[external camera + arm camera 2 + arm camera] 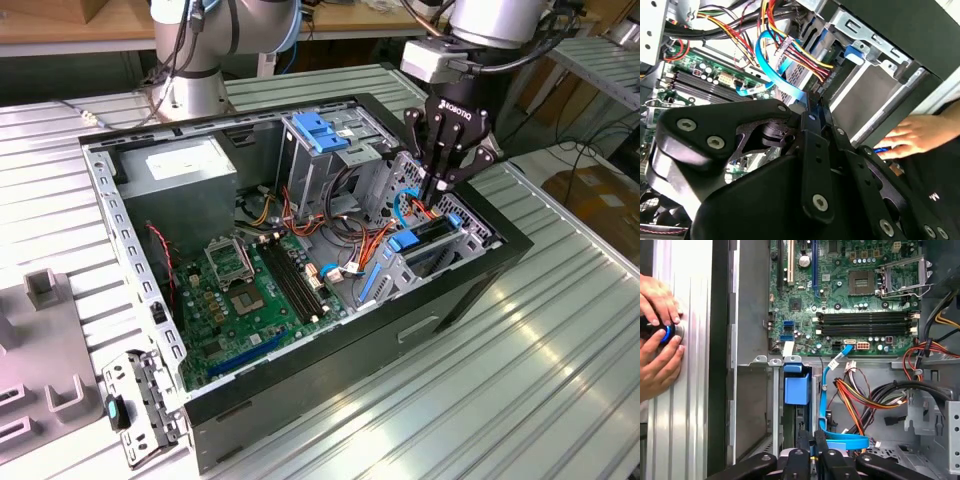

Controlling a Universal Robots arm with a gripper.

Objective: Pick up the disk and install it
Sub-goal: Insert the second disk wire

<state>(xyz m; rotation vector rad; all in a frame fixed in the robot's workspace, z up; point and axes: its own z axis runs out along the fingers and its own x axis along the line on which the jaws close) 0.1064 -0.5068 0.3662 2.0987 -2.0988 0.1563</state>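
One disk (432, 236) sits edge-up in its bay directly beneath my gripper (440, 187); long axis along the slot; jaws clenched together at its end.

Arm enters from upper right of the exterior view, wrist pointing down, gripper (441, 190) at right centre with fingers (432, 150) pinched close together. Person's hands (657, 340) at left edge of the first wrist view.
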